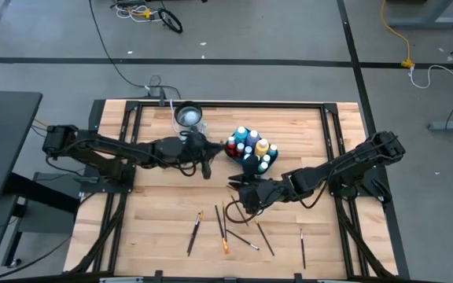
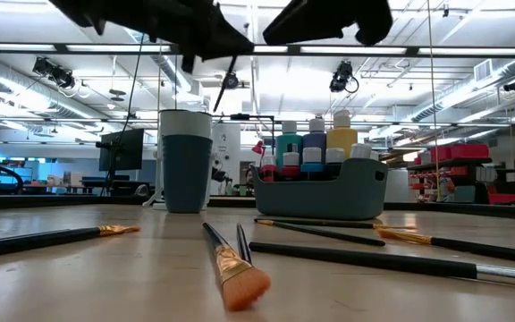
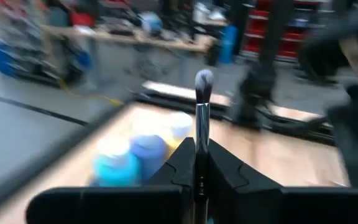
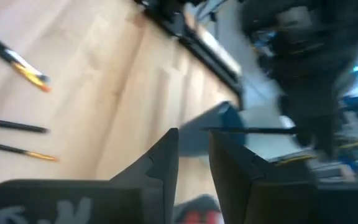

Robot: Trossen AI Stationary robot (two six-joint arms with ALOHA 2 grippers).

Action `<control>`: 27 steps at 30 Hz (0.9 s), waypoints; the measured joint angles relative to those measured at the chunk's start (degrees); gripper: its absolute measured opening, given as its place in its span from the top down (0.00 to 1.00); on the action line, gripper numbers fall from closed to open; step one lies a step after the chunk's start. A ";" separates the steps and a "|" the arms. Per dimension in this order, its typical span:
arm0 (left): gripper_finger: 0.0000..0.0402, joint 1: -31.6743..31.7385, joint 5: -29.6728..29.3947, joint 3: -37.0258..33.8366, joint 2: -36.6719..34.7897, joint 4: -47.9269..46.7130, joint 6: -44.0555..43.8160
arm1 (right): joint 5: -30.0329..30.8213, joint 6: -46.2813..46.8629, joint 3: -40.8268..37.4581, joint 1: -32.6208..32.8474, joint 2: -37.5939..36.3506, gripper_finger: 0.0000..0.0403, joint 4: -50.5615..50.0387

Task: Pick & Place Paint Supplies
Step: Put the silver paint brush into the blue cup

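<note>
Even overhead light is falling on the wooden table (image 1: 171,204), casting only faint shadows. In the low view, bright ceiling strip lights (image 2: 329,49) are glaring and silhouetting the arms. Both wrist views are smearing with motion blur; the paint bottles (image 3: 135,155) are appearing soft.

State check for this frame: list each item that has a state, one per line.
left end effector: shut on a brush, raised above the table
held brush: gripped by its handle, bristles clear of the fingers
right end effector: open, holding nothing
paint bottles: upright in the tray, capped
tray: on the table, loaded
cup: upright
loose brushes: lying flat on the table
</note>
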 joint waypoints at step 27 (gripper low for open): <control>0.95 1.16 -24.63 -17.10 -1.89 23.66 16.30 | -11.23 23.57 -0.04 -0.22 0.08 0.77 6.14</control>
